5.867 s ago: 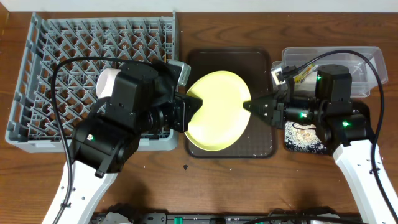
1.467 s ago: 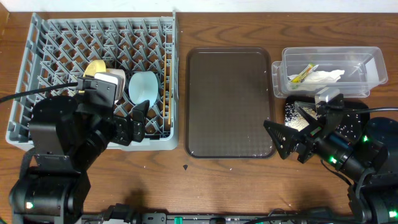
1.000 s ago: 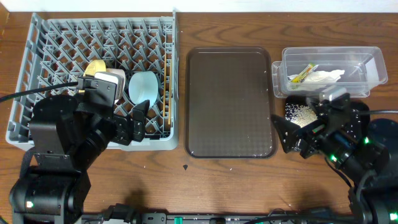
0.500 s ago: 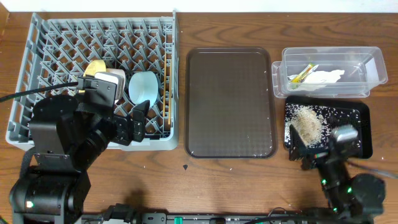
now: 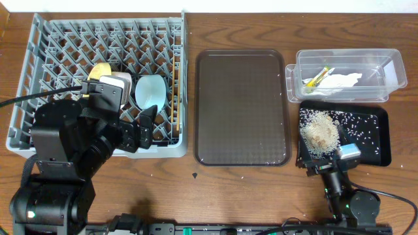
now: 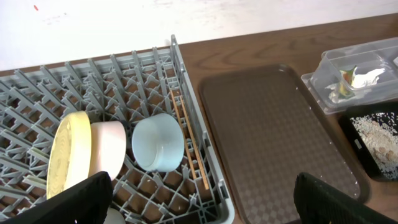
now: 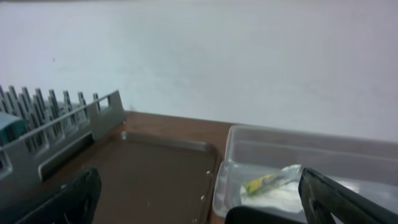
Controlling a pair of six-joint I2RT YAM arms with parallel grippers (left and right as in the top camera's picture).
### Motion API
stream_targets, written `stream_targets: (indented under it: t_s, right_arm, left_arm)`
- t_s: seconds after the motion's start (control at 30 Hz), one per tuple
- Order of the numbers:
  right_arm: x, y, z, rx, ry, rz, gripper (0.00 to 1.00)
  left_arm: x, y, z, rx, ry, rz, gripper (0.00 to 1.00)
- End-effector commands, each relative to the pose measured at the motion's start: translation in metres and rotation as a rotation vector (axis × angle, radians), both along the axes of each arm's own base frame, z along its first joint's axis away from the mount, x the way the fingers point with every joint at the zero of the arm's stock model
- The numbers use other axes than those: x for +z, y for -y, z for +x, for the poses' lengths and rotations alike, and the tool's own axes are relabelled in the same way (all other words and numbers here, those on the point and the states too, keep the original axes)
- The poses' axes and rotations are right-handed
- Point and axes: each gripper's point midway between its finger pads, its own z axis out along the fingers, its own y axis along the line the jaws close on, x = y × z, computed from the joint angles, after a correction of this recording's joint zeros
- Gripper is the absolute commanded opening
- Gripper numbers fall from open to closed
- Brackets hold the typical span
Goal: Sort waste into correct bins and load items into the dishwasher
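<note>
Table [image 5: 241, 189]: dark brown wood grain, matte finish. Plain white wall [image 7: 205, 56] rises from table's far edge, a few faint marks. Light even, soft.

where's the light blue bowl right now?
Overhead view, left side: the light blue bowl is in the dish rack near its right edge, between the white bowl and the chopsticks.

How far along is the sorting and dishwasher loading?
Nearly done. Yellow round plate, white bowl, light blue bowl and wooden chopsticks sit in the grey plastic dish rack. Green-yellow wrapper and white napkin lie in the clear tub, rice scraps in the black tray. Left pincer and right pincer are open, empty. Unconfirmed: I cannot make out the small white cup.
</note>
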Motion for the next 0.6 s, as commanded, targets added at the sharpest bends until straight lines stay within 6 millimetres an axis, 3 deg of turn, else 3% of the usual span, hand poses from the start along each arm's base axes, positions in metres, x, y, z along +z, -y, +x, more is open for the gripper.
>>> stream_targets:
  t_s: [0.0,0.13,0.27,0.57]
  right_arm:
    - [-0.01,0.003,0.002,-0.019,-0.013,-0.007,0.99]
    - [-0.017,0.003,0.003,-0.018,-0.04,-0.008,0.99]
    - [-0.039,0.003,0.002,-0.018,-0.131,-0.009,0.99]
    - [-0.039,0.003,0.003,-0.018,-0.131,-0.009,0.99]
  left_arm:
    - [0.002,0.003,-0.001,-0.015,0.004,-0.011,0.93]
    - [0.002,0.003,-0.001,-0.014,0.004,-0.011,0.93]
    - [0.002,0.003,-0.001,-0.014,0.004,-0.011,0.93]
    - [0.002,0.003,-0.001,-0.014,0.004,-0.011,0.93]
